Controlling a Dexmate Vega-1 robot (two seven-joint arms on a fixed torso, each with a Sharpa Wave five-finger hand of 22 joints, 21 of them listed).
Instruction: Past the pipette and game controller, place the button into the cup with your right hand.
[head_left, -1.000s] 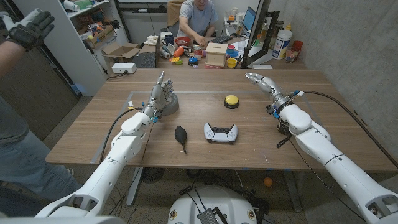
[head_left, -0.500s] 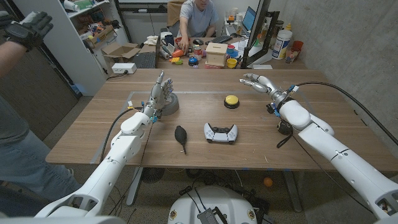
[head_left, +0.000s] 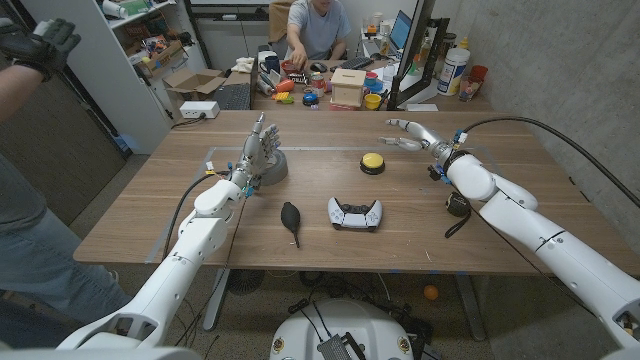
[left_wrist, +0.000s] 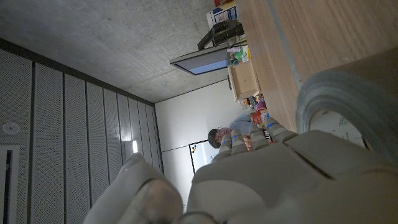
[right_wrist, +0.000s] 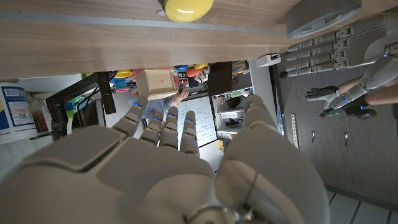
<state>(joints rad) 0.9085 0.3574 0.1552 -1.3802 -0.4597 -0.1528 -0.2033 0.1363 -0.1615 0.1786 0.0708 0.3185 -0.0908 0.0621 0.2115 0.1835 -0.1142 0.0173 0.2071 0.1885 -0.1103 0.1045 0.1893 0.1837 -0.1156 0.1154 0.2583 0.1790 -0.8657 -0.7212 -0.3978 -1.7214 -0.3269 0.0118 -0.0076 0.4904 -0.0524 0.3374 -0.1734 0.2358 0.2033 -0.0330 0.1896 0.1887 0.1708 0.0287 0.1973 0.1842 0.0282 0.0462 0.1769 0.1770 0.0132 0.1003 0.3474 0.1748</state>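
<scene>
The yellow button (head_left: 372, 161) sits on the wooden table (head_left: 520, 190), on the far side of the white game controller (head_left: 355, 212) and to the right of the grey cup (head_left: 272, 166). It is a low dome on a darker base, and nothing is touching it. The black pipette (head_left: 291, 219) lies near the table's front edge, left of the controller.

The right hand (head_left: 405, 135) hangs above the table just to the right of the button, a little beyond it, fingers stretched out toward the left and spread, with nothing in them. The right wrist view shows the same: fingers (right_wrist: 163, 124) extended and apart, the button (right_wrist: 184, 7) ahead of them and the cup (right_wrist: 322, 18) off to one side.

The left hand (head_left: 257, 152) is held level in the air near the cup, fingers straight and held close together; it is clear of the cup and not gripping it.

The button looks like hard plastic, light and stiff, so it should not deform or break under a firm pinch. The smooth dome would likely slip under fingertips pressing from above. The better hold, I'd judge, is across the sides of the base, thumb against one side and fingers on the opposite, low enough to get under the dome's curve. Being low to the table, it leaves little room for the fingers to get around it.
</scene>
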